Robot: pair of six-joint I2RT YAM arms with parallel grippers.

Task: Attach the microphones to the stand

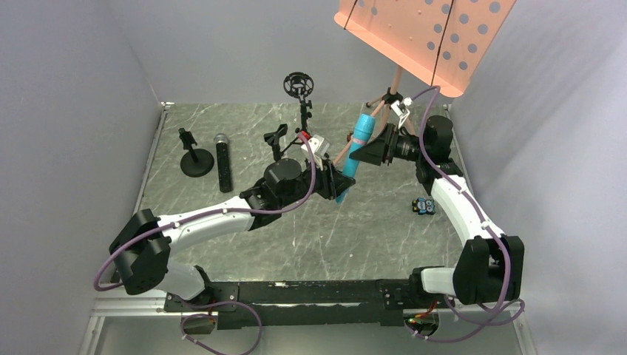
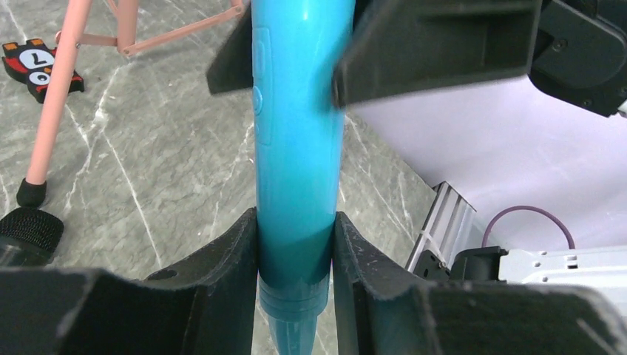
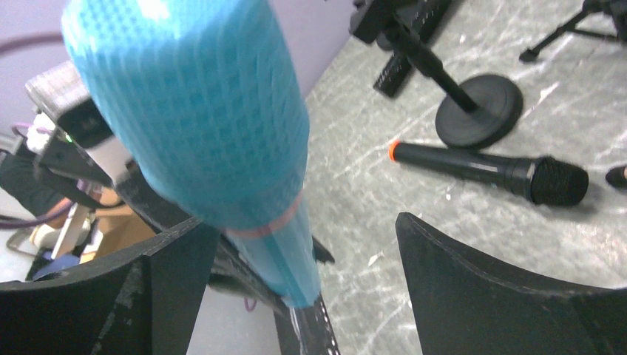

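The cyan-blue microphone stands tilted above the table, mesh head up. My left gripper is shut on its lower end; in the left wrist view both pads press its body. My right gripper is open around the upper body, below the mesh head; in the right wrist view the microphone is close to the left finger, with a wide gap on the right. A black microphone with a silvery head lies flat at the left; the right wrist view shows its orange end. Another dark mesh head lies by a pink tripod foot.
A round-base stand is beside the black microphone. A shock-mount stand and a clip holder stand at the back middle. The pink music stand on its tripod is at the back right. A small toy lies on the right.
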